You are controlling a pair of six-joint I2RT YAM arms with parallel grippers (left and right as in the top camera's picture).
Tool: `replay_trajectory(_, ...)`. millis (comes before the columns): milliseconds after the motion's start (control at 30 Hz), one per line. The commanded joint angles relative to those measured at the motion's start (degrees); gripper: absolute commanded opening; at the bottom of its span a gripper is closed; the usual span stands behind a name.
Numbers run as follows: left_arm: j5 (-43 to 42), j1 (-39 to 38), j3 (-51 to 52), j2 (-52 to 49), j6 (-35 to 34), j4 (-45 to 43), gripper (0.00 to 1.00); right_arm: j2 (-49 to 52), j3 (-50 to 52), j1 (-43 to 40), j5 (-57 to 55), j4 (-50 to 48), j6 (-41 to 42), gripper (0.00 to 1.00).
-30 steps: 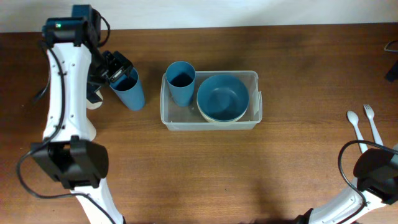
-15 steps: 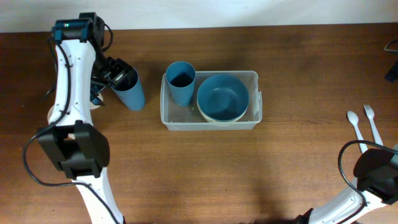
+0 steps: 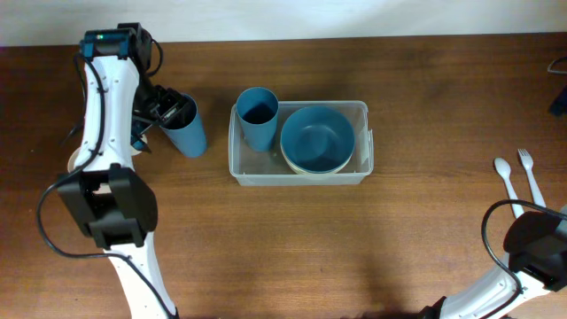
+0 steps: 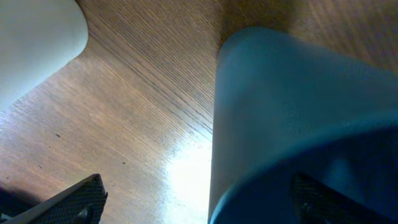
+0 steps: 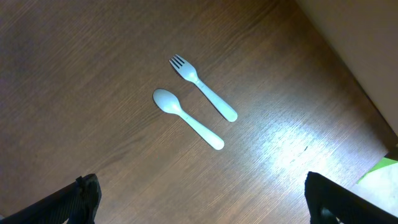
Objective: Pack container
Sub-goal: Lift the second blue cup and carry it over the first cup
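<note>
My left claw (image 3: 166, 108) is spread wide at the rim of the tall blue plastic cup (image 3: 186, 135), in the upper left of the frame, not pinching it. My arm has swung a little, but the cup has not moved, so I judge it is still to be packed. The clear rectangular plastic container (image 3: 299, 181) lies just right of the cup, at centre.

It appeared to be a robotics lab bench, not a home. A bare wood-grain table (image 3: 292, 248) stood against a plain pale wall (image 3: 354, 16). A white robot arm (image 3: 99, 106) trailed an exposed black cable (image 3: 40, 230). Only a clear container (image 3: 301, 182), two blue cups, a blue bowl, a plastic fork (image 5: 202, 90) and a spoon (image 5: 186, 118) were set out.
</note>
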State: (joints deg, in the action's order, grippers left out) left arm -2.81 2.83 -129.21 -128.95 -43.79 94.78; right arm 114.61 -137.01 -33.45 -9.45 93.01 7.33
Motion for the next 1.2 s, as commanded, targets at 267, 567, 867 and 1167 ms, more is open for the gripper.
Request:
replay_trajectory(267,0.1,0.5,-0.1,-2.1,-0.3,-1.7,0.58,0.2,0.2,0.0,-0.9,0.0,0.0,0.99)
replay_trajectory(567,-1.0,0.5,-0.2,-2.2,-0.3,-1.8,0.02,0.2,0.2,0.0,-0.9,0.0,0.0,0.99)
replay_trajectory(867,-4.7,0.5,-6.8,-2.2,1.4,-1.5,0.02,0.2,0.2,0.0,-0.9,0.0,0.0,0.99)
replay_trajectory(1167,-5.1,0.3,-31.0,-1.9,4.7,1.9,0.02,0.2,0.2,0.0,-0.9,0.0,0.0,0.99)
